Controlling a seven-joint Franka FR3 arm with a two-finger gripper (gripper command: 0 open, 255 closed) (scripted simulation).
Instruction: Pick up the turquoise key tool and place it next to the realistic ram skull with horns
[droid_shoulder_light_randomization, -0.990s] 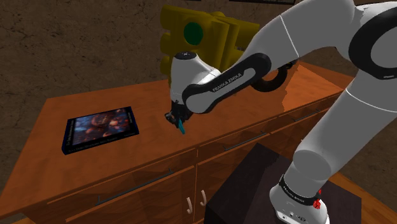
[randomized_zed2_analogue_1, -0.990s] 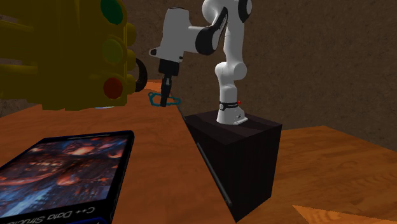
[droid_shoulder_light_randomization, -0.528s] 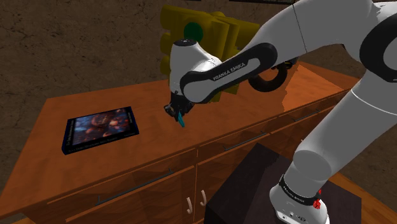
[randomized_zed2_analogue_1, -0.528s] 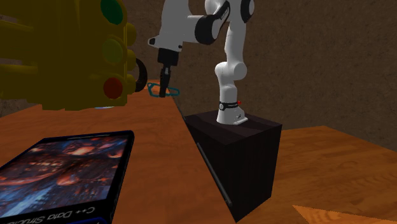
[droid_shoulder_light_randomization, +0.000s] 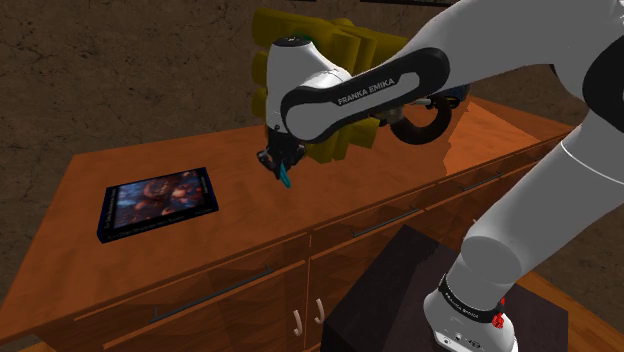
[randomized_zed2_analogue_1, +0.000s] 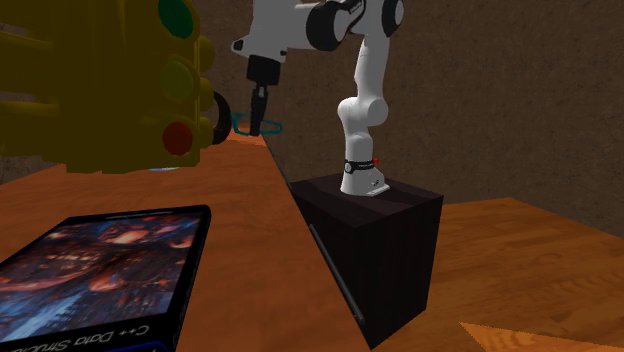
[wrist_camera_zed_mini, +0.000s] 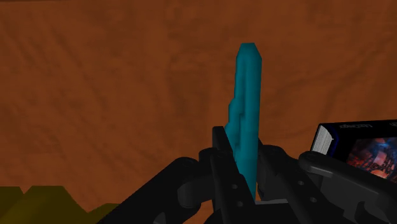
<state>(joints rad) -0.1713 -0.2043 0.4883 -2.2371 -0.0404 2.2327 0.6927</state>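
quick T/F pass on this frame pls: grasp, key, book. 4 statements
1. The book lies flat on the cabinet top. True.
2. The pincer is shut on the turquoise key. True.
3. The turquoise key lies on the cabinet top. False: it hangs in the pincer, above the wood.
4. The book leans against the yellow traffic light. False: it lies apart from it.
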